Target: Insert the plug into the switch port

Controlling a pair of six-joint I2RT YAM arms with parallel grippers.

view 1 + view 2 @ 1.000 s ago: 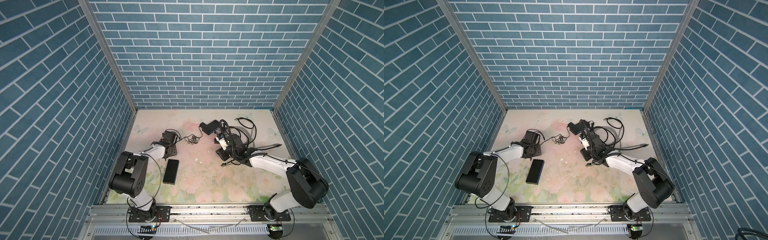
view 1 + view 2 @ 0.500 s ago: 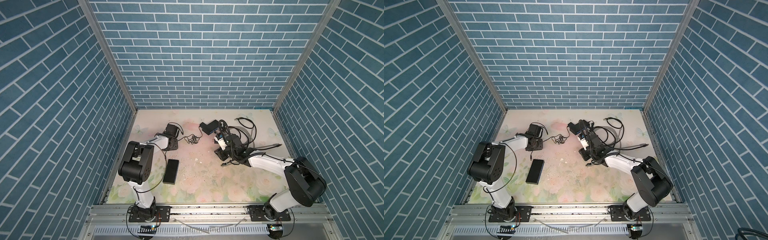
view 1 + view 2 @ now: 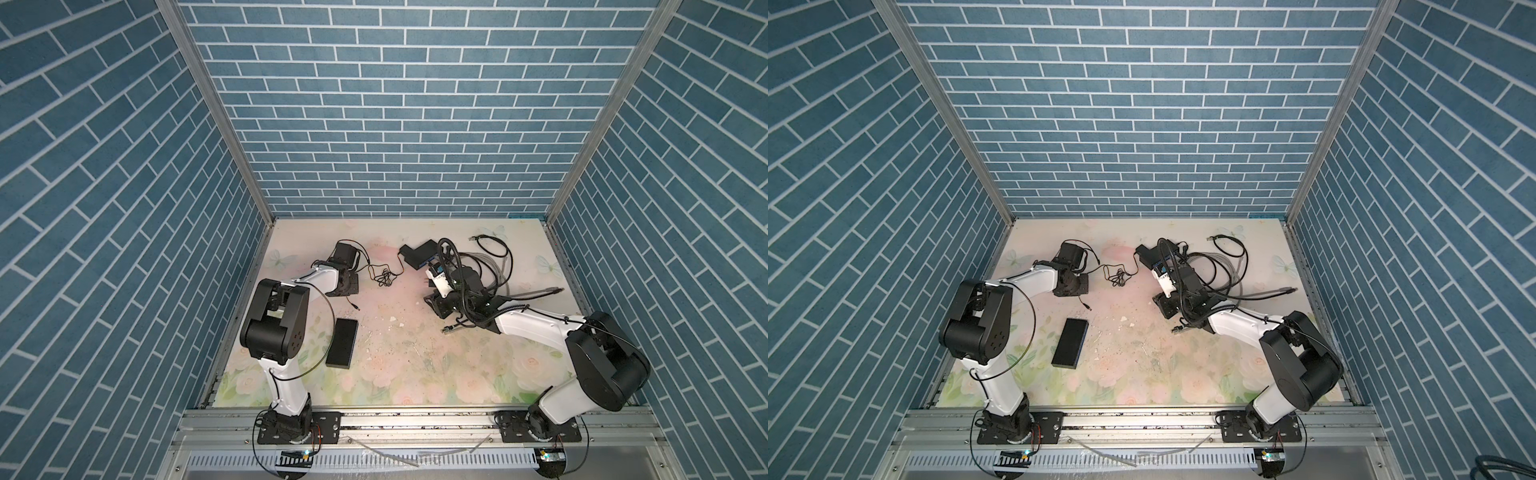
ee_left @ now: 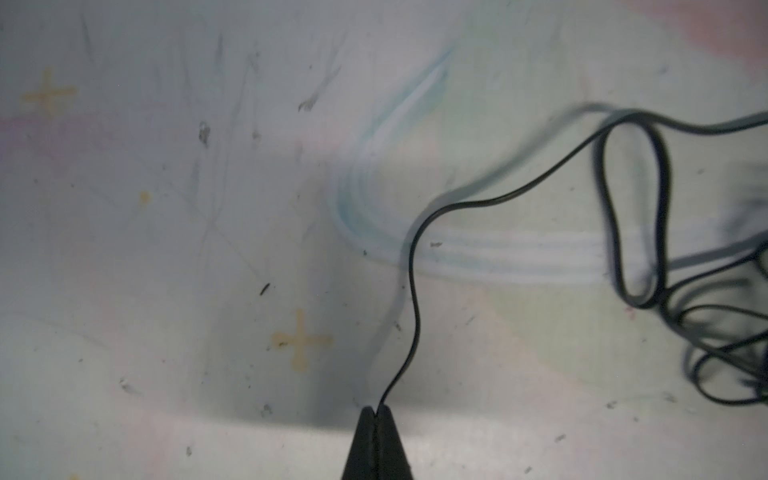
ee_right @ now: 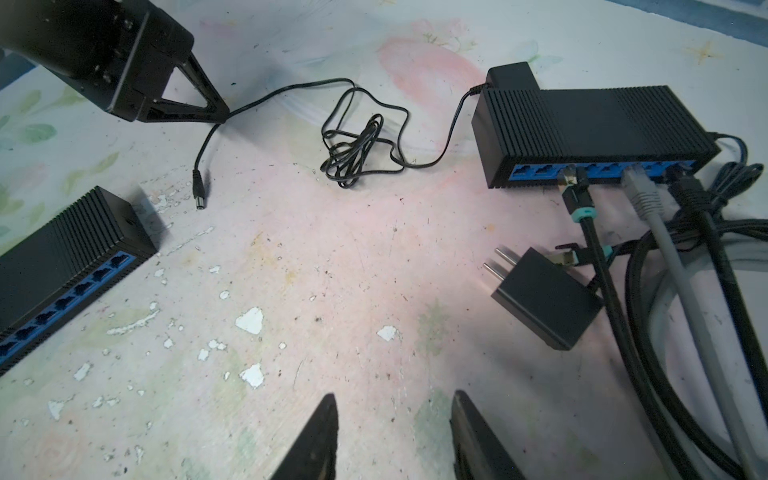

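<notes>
Left tool pinches thin black cord near its barrel plug.

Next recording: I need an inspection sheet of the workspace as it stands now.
Surface: floral mat, scuffed, with white flecks.
Job's things: barrel plug lying loose; near switch, visible ports empty; far switch, three network cables plugged in.
Clutter: two-prong adapter.
Grippers: left gripper shut on thin cord; right gripper open, empty.
Cables: thin cord partly coiled; grey cable between two black ones.
Surroundings: blue brick-pattern walls.
</notes>
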